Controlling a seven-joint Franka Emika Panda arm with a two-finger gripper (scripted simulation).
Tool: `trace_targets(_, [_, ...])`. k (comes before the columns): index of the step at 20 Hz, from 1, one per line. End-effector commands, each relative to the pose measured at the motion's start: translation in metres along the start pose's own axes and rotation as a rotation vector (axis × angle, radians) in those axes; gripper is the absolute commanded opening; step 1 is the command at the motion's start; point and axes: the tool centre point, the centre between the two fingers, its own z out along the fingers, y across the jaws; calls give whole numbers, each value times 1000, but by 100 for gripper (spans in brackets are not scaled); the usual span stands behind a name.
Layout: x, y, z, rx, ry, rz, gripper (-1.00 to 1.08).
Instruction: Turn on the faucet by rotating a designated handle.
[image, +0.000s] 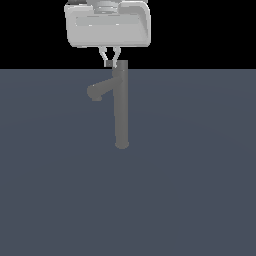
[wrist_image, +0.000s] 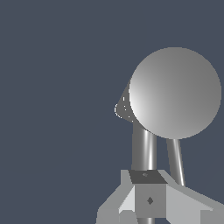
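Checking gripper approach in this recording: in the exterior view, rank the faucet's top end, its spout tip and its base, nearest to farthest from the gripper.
1. Faucet top end, directly beside the gripper fingertips.
2. Spout tip, lower, toward the exterior view's left.
3. Base, at the column's far end, farthest.

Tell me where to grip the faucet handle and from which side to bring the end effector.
Grip the handle near its free end, far from the cap of the faucet, probably giving most leverage. Come down from above with the end effector straddling it: the rod is thin, straight and projects sideways.
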Motion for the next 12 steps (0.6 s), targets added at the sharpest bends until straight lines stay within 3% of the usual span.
trace_targets(1, [6,21,0,-2,-1,17,-100])
trace_targets(7, [18,63,0,-6,-9,34,-100])
trace_targets(8, [18,63,0,-6,-9,34,-100])
trace_targets(9, [4,22,0,0,-21,-26,-100])
trace_targets(12, [16,32,0,-1,-19,-15,-100])
